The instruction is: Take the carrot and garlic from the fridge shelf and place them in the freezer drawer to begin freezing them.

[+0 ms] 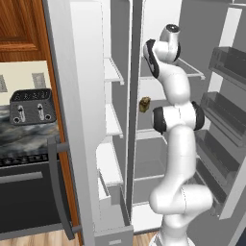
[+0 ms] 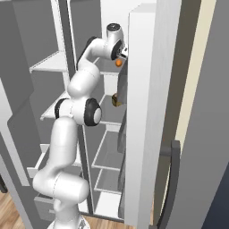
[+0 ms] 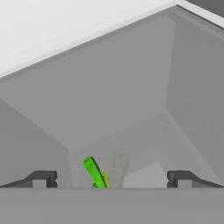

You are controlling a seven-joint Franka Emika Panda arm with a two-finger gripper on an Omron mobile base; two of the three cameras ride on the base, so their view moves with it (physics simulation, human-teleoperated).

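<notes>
My gripper (image 3: pixel 111 179) is open, its two dark fingertips (image 3: pixel 41 178) spread wide on either side of the carrot's green tuft (image 3: pixel 95 173). The tuft sticks up between them, and the orange body is cut off below it. In the right base view the carrot (image 2: pixel 118 63) shows as an orange spot just under my hand, on the upper fridge shelf (image 2: pixel 103 68). That shelf (image 1: pixel 193 71) runs behind my wrist in the left base view. The freezer drawer (image 1: pixel 114 218) stands pulled out at the bottom left. I cannot make out the garlic.
A boxy tan-brown item (image 1: pixel 144 104) sits one shelf lower, also seen as the tan item (image 2: pixel 115 100) half hidden by the door edge. The open fridge door (image 2: pixel 143 116) stands close on the right. Door bins (image 1: pixel 226 115) line the right, and a toaster (image 1: pixel 31 106) sits on the counter at left.
</notes>
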